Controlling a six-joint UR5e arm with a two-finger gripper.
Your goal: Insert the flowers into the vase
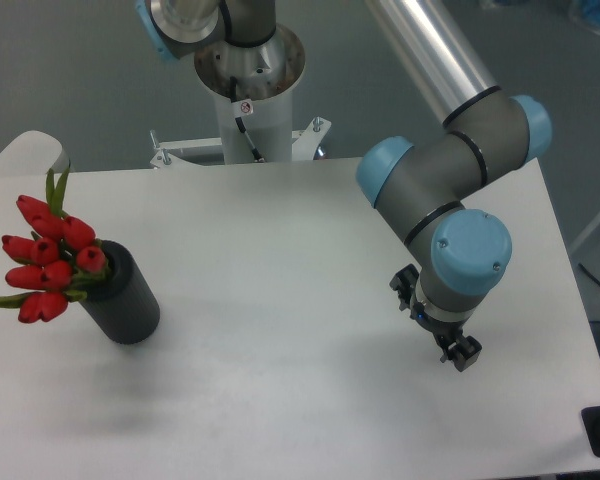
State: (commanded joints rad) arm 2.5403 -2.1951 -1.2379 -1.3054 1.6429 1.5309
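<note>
Red tulip buds (48,262) sit in the dark cylindrical vase (123,297), leaning up-left; the gripper's (458,350) jaw state is unclear.

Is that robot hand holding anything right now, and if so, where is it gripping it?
Nothing is held. The hand hangs bare over the table's right side, far from the flowers, which sit in the vase at the left.

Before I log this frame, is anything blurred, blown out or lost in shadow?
Fixed camera: lighting is even and soft, and the white table is bright but not blown out. The flowers and the vase are slightly soft yet readable; the vase casts only a faint shadow. The metal arm tube carries a glare streak. The gripper is small, dark and low in detail.
</note>
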